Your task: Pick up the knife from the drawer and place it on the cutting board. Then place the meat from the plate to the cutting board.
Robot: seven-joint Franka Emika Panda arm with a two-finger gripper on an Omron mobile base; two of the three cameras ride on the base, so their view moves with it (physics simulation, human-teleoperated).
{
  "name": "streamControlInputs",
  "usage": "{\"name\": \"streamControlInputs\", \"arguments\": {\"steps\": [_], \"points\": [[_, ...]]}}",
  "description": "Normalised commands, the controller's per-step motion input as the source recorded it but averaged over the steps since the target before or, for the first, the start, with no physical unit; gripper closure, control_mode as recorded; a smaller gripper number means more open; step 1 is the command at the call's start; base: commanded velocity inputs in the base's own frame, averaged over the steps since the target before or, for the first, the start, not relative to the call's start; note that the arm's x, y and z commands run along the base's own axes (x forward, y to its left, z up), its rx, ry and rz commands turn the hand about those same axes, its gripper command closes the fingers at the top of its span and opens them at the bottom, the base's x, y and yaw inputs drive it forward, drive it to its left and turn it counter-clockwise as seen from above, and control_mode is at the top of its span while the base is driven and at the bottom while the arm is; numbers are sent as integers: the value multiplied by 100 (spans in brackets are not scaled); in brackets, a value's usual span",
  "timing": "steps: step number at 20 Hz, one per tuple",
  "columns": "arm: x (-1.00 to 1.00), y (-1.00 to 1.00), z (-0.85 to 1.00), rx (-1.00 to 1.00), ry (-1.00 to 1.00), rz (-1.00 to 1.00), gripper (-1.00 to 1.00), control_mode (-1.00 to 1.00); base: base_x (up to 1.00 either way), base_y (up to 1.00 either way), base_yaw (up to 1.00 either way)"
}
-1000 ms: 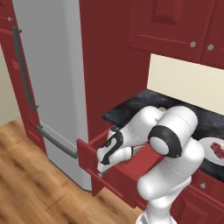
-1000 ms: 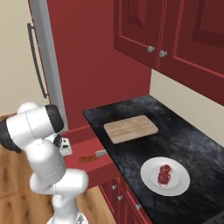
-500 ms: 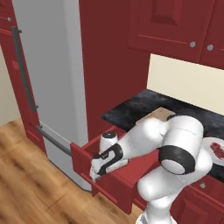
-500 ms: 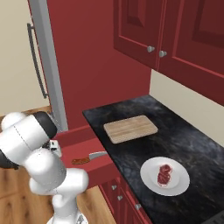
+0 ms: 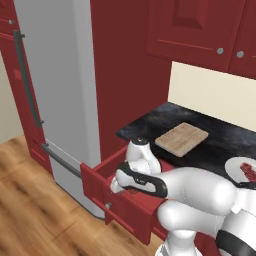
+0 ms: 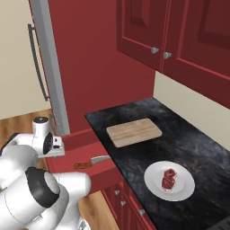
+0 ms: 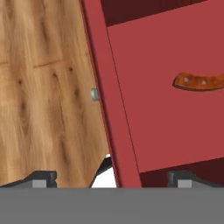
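The drawer [image 7: 153,113] stands pulled out under the counter, its red front panel [image 5: 122,202] facing the floor side. The knife [image 6: 92,161] lies flat on the drawer's floor, and its brown handle [image 7: 199,82] shows at the right of the hand view. My gripper [image 7: 113,179] is open and empty, with one fingertip on each side of the drawer's front panel, close to the small silver knob [image 7: 94,94]. On the dark counter lies the cutting board [image 6: 134,132] [image 5: 181,138], bare. Nearer the front is the plate [image 6: 152,174] with the meat [image 6: 169,178] on it.
A tall grey fridge [image 5: 55,100] stands left of the drawer, with wooden floor [image 5: 35,210] in front. Red upper cabinets [image 6: 170,31] hang over the counter. Knobbed red cabinet doors [image 6: 120,192] sit below it. My own white arm [image 5: 200,195] lies over the drawer.
My hand has let go of the drawer's knob and risen above the drawer's front edge. The drawer's front stands farther out from the counter than before. The knife has moved outward with the drawer.
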Motion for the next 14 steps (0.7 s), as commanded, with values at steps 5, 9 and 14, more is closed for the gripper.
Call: {"name": "streamControlInputs", "arguments": {"steps": [5, 9, 14], "points": [[0, -17, 45, 0, 3, -16, -100, -100, 0, 0, 0], [0, -20, 0, 0, 0, -34, -100, -100, 0, 0, 0], [0, -13, 0, 0, 1, -40, -100, -100, 0, 0, 0]]}}
